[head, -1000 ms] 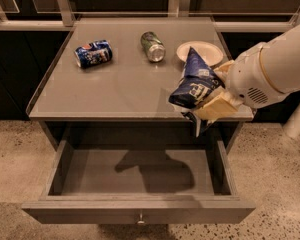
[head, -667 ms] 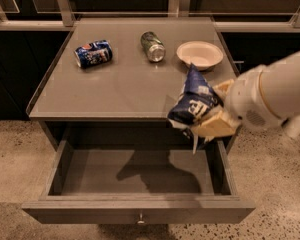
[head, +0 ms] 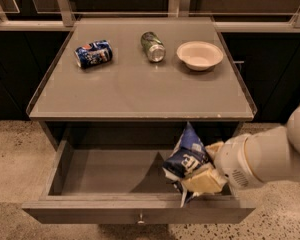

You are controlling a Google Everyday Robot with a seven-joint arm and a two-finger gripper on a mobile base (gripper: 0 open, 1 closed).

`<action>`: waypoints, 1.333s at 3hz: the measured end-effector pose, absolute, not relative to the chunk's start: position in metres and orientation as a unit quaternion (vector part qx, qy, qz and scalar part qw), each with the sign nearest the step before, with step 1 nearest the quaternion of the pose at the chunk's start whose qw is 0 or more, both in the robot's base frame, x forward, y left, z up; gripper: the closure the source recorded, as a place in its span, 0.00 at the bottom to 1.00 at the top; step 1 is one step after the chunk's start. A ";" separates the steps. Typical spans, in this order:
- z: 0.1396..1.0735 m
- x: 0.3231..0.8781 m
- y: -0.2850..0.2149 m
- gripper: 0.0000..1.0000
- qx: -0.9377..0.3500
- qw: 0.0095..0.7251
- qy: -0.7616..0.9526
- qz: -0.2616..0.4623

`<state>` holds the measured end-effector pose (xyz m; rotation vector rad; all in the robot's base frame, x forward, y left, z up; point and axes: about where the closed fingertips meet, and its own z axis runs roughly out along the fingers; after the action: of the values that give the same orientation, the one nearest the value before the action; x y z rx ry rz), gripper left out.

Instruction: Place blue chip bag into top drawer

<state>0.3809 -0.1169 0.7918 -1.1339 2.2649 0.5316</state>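
The blue chip bag point(head: 187, 156), dark blue foil with white lettering, is held in my gripper point(head: 202, 176), which is shut on it. The bag hangs upright just above the right part of the open top drawer point(head: 90, 171), its lower end near the drawer's front panel point(head: 90, 213). The drawer is pulled out wide, and its small round knob point(head: 139, 219) shows at the bottom. My white arm point(head: 262, 156) comes in from the right, low over the drawer's right side.
On the grey table top point(head: 140, 84) lie a crushed blue soda can point(head: 93, 54) at the back left, a green can point(head: 153, 46) on its side and a white bowl point(head: 200, 55) at the back right. Speckled floor lies on both sides.
My gripper has carried the chip bag down and forward from above the table's right front edge to just above the open drawer. The things on the table have not moved.
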 end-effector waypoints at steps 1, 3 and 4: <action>0.748 0.362 -0.111 1.00 -0.392 0.240 0.855 0.240; 0.686 0.396 -0.098 1.00 -0.396 0.209 0.851 0.275; 0.670 0.438 -0.086 1.00 -0.420 0.210 0.839 0.274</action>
<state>0.4382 -0.0864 0.6704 -1.1683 2.3340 0.7632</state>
